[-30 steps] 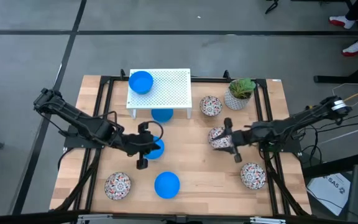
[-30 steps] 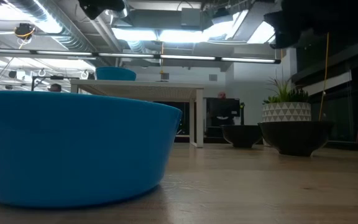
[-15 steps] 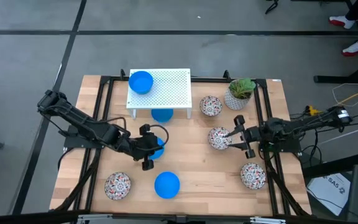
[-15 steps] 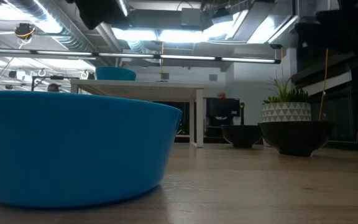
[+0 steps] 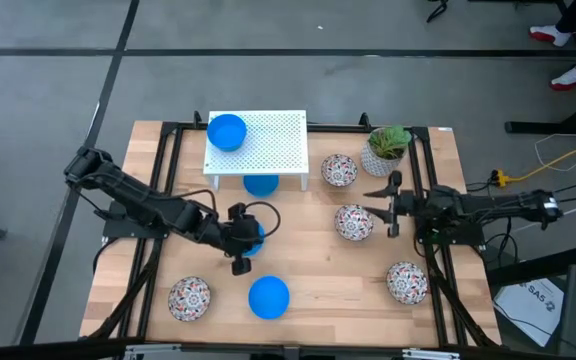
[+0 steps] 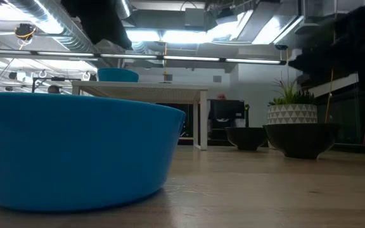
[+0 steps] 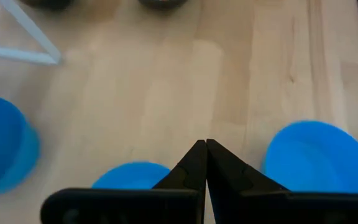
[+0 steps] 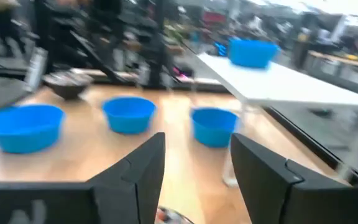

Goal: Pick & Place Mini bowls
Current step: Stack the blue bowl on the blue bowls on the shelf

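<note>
Four blue mini bowls show in the high view: one on the white shelf, one under it, one mid-table and one near the front. Four floral mini bowls rest on the wood. My left gripper is shut and slants down over the mid-table blue bowl. My right gripper is open and level, just right of the floral bowl at centre right, with nothing between its fingers. My left gripper's shut fingers slant down from the table's left over the mid-table blue bowl's rim. Their tips show against bare wood beyond the bowl. Whether they touch the bowl I cannot tell.
A white pot with a green plant stands at the far right beside the perforated white shelf. Black rails run along both table sides. Bare wood lies between the front blue bowl and the right floral bowls.
My right gripper has drawn back from the centre-right floral bowl toward the table's right edge, staying open; the bowl stays in place. My left gripper has sunk a little and edged toward the right over the mid-table blue bowl, still shut.
</note>
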Motion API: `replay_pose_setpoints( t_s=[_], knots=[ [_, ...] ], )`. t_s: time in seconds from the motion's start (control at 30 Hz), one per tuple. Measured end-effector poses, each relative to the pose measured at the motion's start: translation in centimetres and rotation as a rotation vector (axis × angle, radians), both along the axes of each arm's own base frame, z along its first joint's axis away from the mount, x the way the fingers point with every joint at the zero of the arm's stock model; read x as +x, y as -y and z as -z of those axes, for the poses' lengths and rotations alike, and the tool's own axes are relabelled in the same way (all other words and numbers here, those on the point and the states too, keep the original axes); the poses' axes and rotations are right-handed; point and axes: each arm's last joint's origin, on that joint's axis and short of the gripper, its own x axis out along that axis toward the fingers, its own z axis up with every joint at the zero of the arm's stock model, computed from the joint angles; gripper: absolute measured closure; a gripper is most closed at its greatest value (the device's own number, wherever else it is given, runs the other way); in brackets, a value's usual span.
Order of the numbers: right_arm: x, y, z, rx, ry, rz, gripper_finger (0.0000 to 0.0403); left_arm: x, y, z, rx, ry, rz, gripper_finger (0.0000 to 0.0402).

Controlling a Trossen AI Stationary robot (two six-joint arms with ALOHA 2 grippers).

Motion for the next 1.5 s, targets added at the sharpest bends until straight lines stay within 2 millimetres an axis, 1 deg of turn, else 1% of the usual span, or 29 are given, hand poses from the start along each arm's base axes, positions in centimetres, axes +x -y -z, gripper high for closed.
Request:
replay_pose_setpoints(
  t_s=[0.13,0.3,0.47,0.57,0.77,0.9,1.13,1.33,1.5],
  knots=[
    [-0.1,0.4,0.5,-0.004,-0.053,0.051,0.0221,-0.1,-0.9,0.4,-0.077,-0.091,0.043,0.0396],
    [-0.2,0.7,1.1,-0.001,-0.11,0.085,0.0221,-0.3,-1.9,0.9,-0.128,-0.192,0.109,0.0396],
    [-0.2,0.9,1.3,-0.023,-0.14,0.1,0.0221,-0.3,-1.8,0.8,-0.146,-0.206,0.299,0.0396],
    [-0.2,0.9,1.3,-0.03,-0.141,0.1,0.0221,-0.4,-1.6,0.8,-0.167,-0.211,0.383,0.0396],
    [-0.2,0.9,1.3,-0.047,-0.143,0.098,0.0221,-0.6,-1.5,0.9,-0.175,-0.227,0.466,0.0395],
    [-0.2,0.9,1.3,-0.062,-0.146,0.097,0.0221,-0.9,-1.7,1.1,-0.118,-0.259,0.485,0.039],
    [-0.2,0.9,1.3,-0.061,-0.146,0.097,0.0221,-1.3,-1.9,2.2,0.019,-0.371,0.44,0.0356],
    [-0.2,0.9,1.3,-0.095,-0.151,0.094,0.0221,-0.4,-1.7,4.0,0.013,-0.435,0.414,0.0313],
    [-0.2,0.9,1.3,-0.106,-0.154,0.093,0.0221,0.3,-1.5,6.2,0.017,-0.53,0.403,0.028]
  ],
)
